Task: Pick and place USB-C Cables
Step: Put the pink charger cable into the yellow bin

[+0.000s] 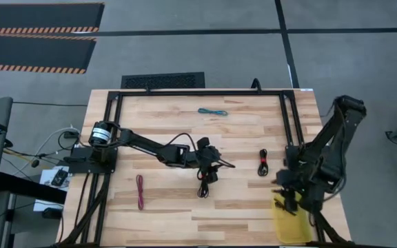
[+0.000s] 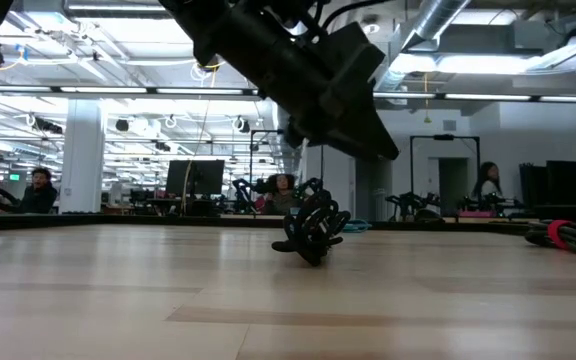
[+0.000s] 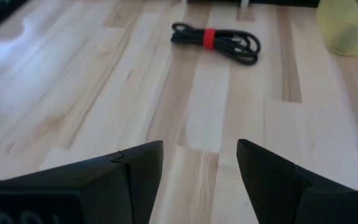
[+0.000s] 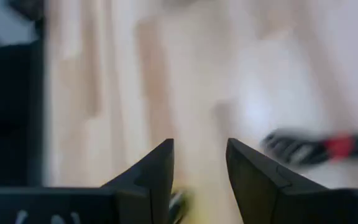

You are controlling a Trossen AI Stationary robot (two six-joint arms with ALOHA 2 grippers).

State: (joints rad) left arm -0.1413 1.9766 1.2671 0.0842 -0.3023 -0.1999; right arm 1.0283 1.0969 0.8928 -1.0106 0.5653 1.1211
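Note:
On the wooden table lie a teal cable bundle (image 1: 212, 111) at the far middle, a dark red one (image 1: 140, 191) near the left, a black one with a red band (image 1: 262, 163) (image 3: 216, 40) right of centre, and a black bundle (image 1: 204, 186) (image 2: 311, 232) at the centre. My left gripper (image 1: 226, 165) (image 3: 201, 155) hovers open just beyond the centre bundle, pointing at the red-banded cable, and holds nothing. My right gripper (image 1: 286, 191) (image 4: 201, 152) stands open over the near right of the table beside the yellow bin (image 1: 291, 224), with the red-banded cable (image 4: 322, 147) ahead of it.
A black frame (image 1: 288, 124) borders the table's far, left and right sides. The yellow bin sits at the near right corner and also shows as a pale yellow container (image 3: 350, 28) in the left wrist view. Bare wood lies between the cables. People and desks show in the room behind.

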